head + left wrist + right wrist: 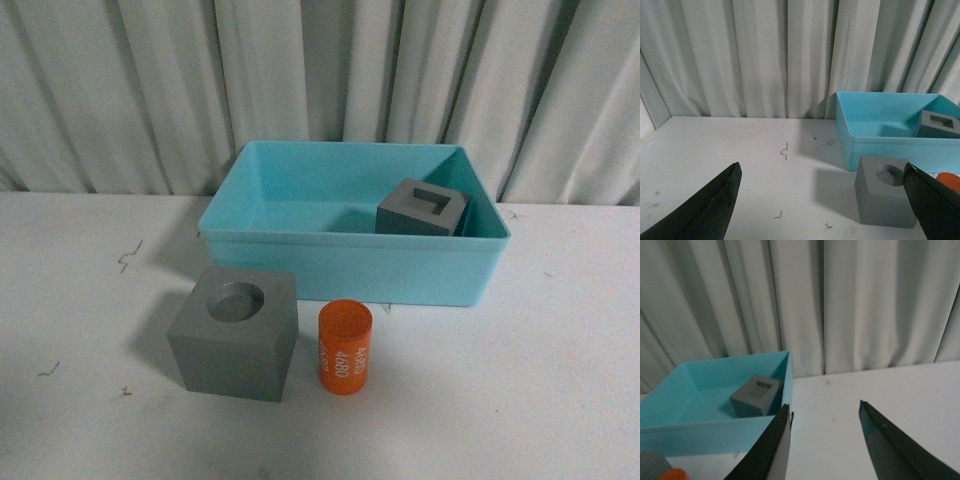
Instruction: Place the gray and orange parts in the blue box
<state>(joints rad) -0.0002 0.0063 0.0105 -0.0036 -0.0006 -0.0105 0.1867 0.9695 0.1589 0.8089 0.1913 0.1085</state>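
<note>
Two parts sit on the tabletop (560, 400) outside the box, and the left jaws and the right jaws both stand apart and empty. Nearest me is the round-recessed gray cube (233, 332), with the orange cylinder (345, 348) upright just beside it on its right. I would close the left jaws squarely on the cube's flat sides without knocking the cylinder, then lift it clear of the near wall of the blue box (340, 270), where the square-recessed gray cube (422, 208) already rests at the far right.
</note>
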